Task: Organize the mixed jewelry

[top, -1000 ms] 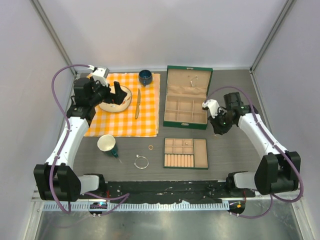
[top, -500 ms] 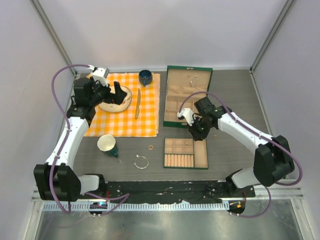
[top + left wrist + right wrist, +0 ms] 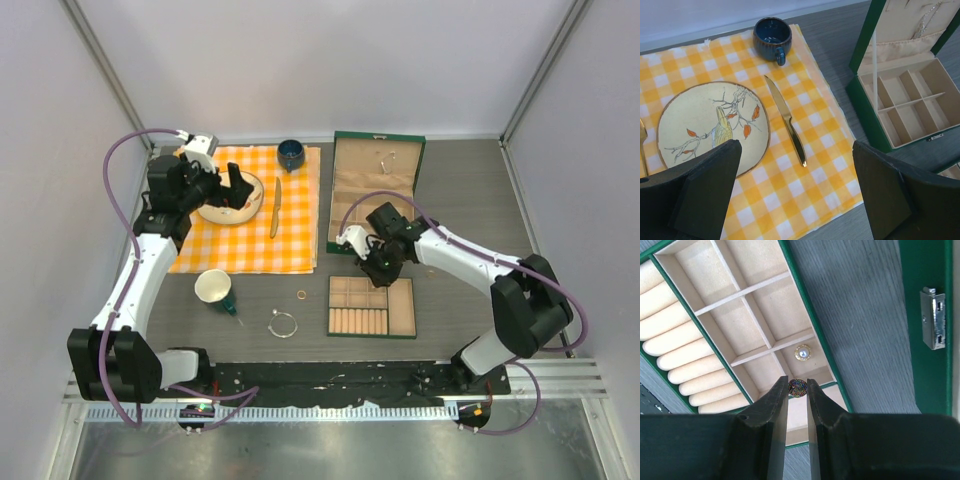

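The right gripper (image 3: 798, 385) has its flat black jaws pinched on a tiny round stud (image 3: 798, 389) with a multicoloured sheen, held at the very tips. It hangs over the tray (image 3: 807, 307), a green-rimmed insert lined in beige felt and split by thin partitions. A pearl stud (image 3: 802, 353) in a gold setting lies in the compartment just above the tips. Padded rolls (image 3: 670, 340) fill the tray's left part. At the upper right of that view sits the box (image 3: 922, 265) with its metal latch (image 3: 932, 317).

The left gripper (image 3: 797, 150) stands with jaws spread wide and holding nothing, over a glazed plate (image 3: 700, 125) painted with a bird on a branch. Beside it lie a slim gold knife (image 3: 785, 117) and a dark blue mug (image 3: 771, 35), all on an orange checked cloth (image 3: 825, 165).

From above, a wire bangle (image 3: 284, 323) and a gold ring (image 3: 301, 295) lie on the dark grey, wood-grained counter (image 3: 460, 300), left of the tray and near a paper cup (image 3: 213, 287). Pale plain walls enclose the counter.
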Robot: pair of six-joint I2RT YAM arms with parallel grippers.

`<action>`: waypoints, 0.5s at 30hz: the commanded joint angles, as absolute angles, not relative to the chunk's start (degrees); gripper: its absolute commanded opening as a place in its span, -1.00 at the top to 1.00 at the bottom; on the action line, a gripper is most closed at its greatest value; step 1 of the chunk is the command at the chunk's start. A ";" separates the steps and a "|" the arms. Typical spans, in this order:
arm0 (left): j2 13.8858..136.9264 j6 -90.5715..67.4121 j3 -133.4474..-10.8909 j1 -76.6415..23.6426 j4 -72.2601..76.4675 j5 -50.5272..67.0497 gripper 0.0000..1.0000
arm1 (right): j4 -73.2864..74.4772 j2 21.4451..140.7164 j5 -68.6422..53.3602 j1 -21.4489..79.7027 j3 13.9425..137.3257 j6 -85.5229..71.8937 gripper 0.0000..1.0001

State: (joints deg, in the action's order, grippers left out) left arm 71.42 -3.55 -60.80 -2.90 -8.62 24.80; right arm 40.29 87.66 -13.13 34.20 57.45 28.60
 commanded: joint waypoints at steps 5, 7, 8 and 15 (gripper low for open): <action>70.93 -2.37 -60.73 -2.90 -7.03 24.17 -0.99 | 37.88 88.77 -10.99 35.16 56.08 28.12 0.79; 70.75 -2.29 -60.64 -2.99 -6.94 24.17 -1.00 | 37.36 88.77 -10.72 35.16 55.37 28.21 0.78; 70.75 -2.29 -60.64 -2.90 -6.86 24.17 -0.99 | 37.35 88.86 -10.55 35.16 55.28 28.13 0.78; 70.93 -2.29 -60.56 -2.90 -6.77 24.52 -0.99 | 36.56 89.82 -9.76 35.16 55.28 27.69 0.53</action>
State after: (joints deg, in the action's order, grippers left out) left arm 71.42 -2.92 -60.69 -2.87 -8.60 24.47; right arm 38.41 89.54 -10.74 34.81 55.27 28.42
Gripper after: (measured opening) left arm 0.996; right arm 0.243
